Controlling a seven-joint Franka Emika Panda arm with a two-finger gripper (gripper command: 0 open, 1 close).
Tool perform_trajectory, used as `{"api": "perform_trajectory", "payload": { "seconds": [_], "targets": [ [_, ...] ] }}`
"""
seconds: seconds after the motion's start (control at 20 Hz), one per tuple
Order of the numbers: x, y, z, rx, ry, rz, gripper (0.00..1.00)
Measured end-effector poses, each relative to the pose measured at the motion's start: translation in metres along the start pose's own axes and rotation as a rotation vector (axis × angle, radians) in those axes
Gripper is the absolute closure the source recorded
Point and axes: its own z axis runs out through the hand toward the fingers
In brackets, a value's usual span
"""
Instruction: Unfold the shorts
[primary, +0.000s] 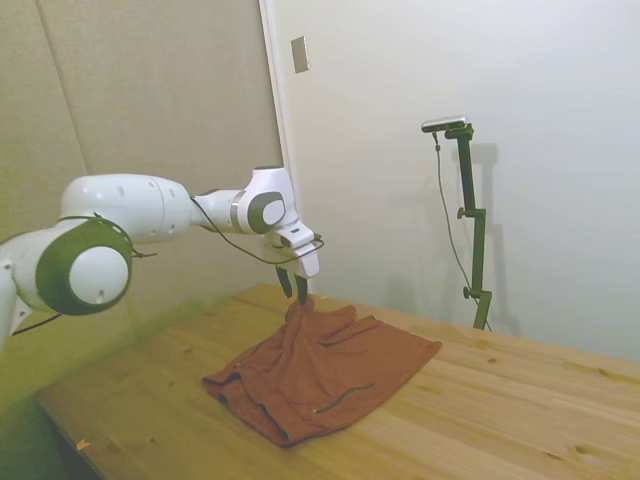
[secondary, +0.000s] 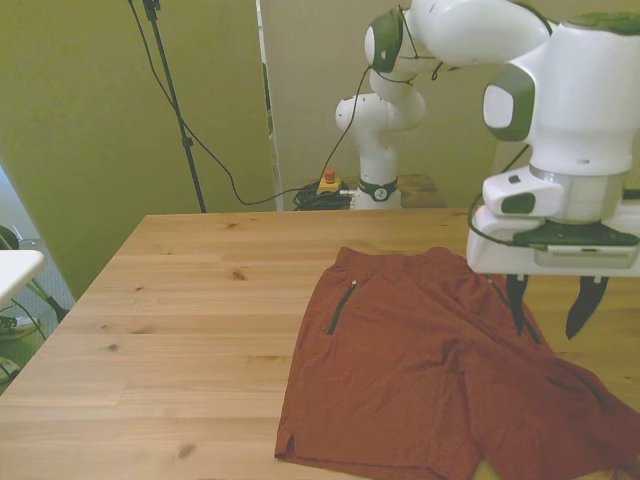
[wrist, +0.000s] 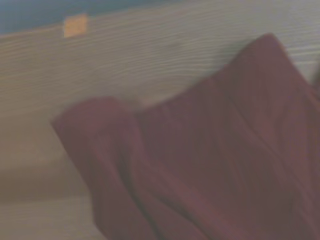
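Item: 1 pair of shorts (primary: 325, 375), rust-red, soft, wrinkled, lying on the wooden table (primary: 520, 400) toward its near-robot half in the side view and toward the front view's right. Condition: largely spread flat, with 1 dark pocket slit (secondary: 341, 306) showing on the panel toward the front view's left, a dark hem edge along the low border, and 1 raised peak of cloth at the corner directly under the gripper (primary: 292, 285). Gripper: 2 dark fingers pointing down; in the front view they stand apart with a clear gap, while in the side view their tips meet the top of the raised peak, so whether cloth is pinched there cannot be told for certain; the jaws read as parted rather than clamped. Key relation: the garment lies below the gripper and extends away from it, its long axis running from the lifted corner across the table toward the side view's right; in the front view the bulk of the fabric spreads from the fingers toward that view's left and toward the near edge. Wrist view: blurred red folds (wrist: 200, 170) over pale wood grain, 1 rounded lobe of cloth standing out. Judgement: any further flattening would depend on drawing the raised corner outward, away from the spread mass, not across it.
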Motion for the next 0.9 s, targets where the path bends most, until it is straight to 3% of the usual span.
{"api": "perform_trajectory", "payload": {
  "seconds": [0.2, 0.55, 0.9],
  "targets": [
    [-0.014, 0.039, -0.031, -0.05, 0.023, -0.028, 0.0],
    [-0.058, 0.108, -0.048, -0.071, 0.008, -0.069, 0.0],
    [-0.074, 0.215, -0.063, -0.084, 0.001, -0.048, 0.0]
  ]
}}
